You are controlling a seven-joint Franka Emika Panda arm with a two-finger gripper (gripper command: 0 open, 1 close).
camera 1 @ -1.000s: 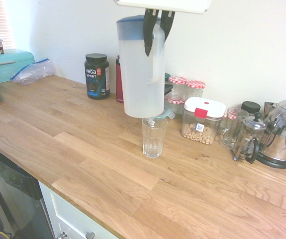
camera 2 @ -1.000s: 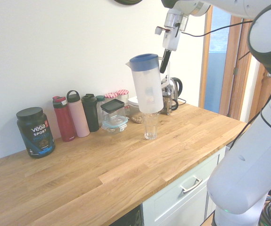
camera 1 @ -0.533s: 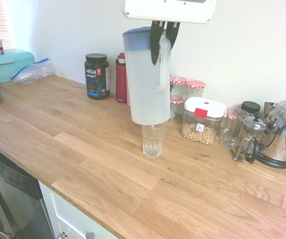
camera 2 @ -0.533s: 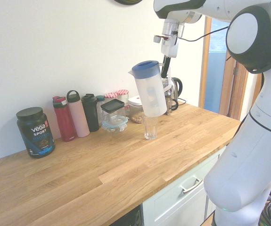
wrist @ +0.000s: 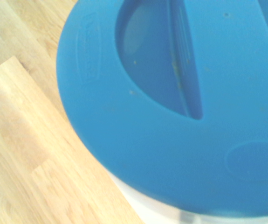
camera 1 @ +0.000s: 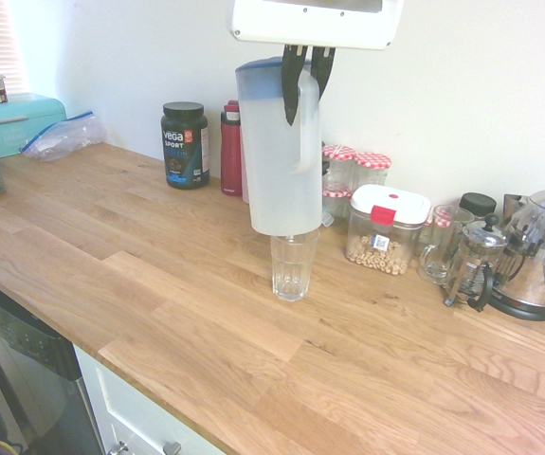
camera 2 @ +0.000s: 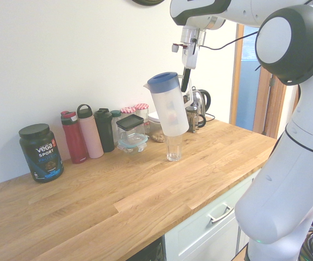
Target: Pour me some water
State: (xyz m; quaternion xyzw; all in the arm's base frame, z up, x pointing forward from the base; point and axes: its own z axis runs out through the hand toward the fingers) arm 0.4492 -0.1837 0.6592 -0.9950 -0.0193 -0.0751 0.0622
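The gripper [camera 1: 307,71] is clamped on the handle of the frosted water jug [camera 1: 277,152]. The blue-lidded jug hangs slightly tilted directly above the empty drinking glass [camera 1: 292,266].

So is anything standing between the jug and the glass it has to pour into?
Nothing visible does. The gripper holds the jug by its handle, in the air right above the glass, tilted slightly in the second exterior view. The bottles and jars stand back along the wall.
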